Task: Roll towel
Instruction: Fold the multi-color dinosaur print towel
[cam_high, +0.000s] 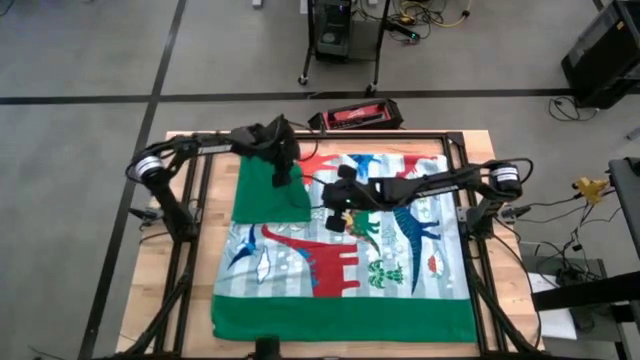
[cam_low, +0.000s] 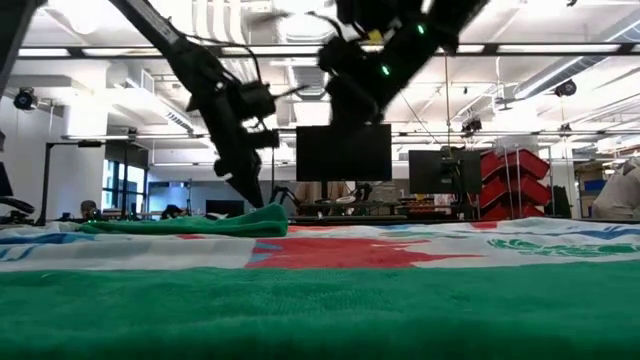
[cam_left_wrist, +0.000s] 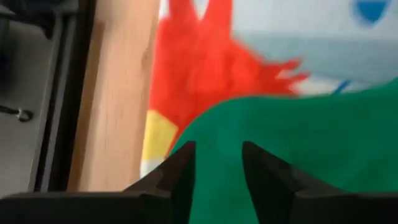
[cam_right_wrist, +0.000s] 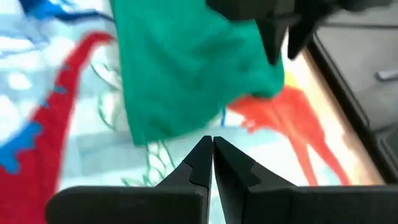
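1. While the towel (cam_high: 345, 270) lies spread across the table (cam_high: 155, 265), its far-left corner is folded over, green side up.
2. Left gripper (cam_left_wrist: 217, 165) hovers over that fold, fingers parted, gripping nothing.
3. Right gripper (cam_right_wrist: 213, 152) hangs mid-towel, fingers pressed together, empty.

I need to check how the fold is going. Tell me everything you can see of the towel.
The towel is a large soft cloth lying flat over most of the wooden table, its pale striped face printed with red, green and blue dinosaurs, with a solid green band along the near edge. Its far-left corner is folded over, green back up. The left gripper stands at that flap's edge, fingers parted. The right gripper hangs shut above the middle.
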